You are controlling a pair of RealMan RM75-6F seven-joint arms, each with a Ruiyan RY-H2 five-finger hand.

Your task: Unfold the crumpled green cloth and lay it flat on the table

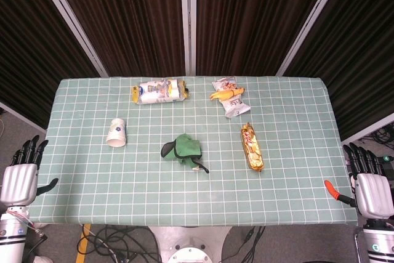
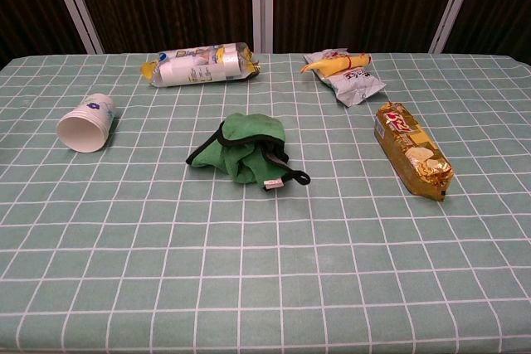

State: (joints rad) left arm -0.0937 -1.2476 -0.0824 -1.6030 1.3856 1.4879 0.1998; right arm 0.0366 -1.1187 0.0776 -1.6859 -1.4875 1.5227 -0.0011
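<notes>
Fingers (image 1: pixel 29 150) of the left hand (image 1: pixel 18 183) straight, spread, grasping nothing; hand sits off the desk's left front corner. Right hand (image 1: pixel 372 192) off the right front corner, fingers (image 1: pixel 360 157) also straight and apart, nothing held. Both show in head view only.

One desk (image 1: pixel 295 170), green checked cover, white grid lines.

One wrapped packet, lying on its side at the back, long axis left-right.

One gold packet (image 2: pixel 412 150), right of centre, long axis running front-back, slightly slanted.

One cloth (image 2: pixel 241 147), green with black edging, crumpled in a heap at desk centre, not unfolded. Long axis roughly left-right, tilted so the right end comes nearer the front. A black loop and small white tag stick out at its front right end.

One white snack bag (image 2: pixel 355 80) at the back right, one yellow item (image 2: pixel 338 64) lying across it, touching.

One paper cup (image 2: pixel 86 123), tipped on its side left of the cloth, mouth facing front-left.

The right hand's orange-and-black thumb (image 1: pixel 337 191) at the desk's right front edge.
</notes>
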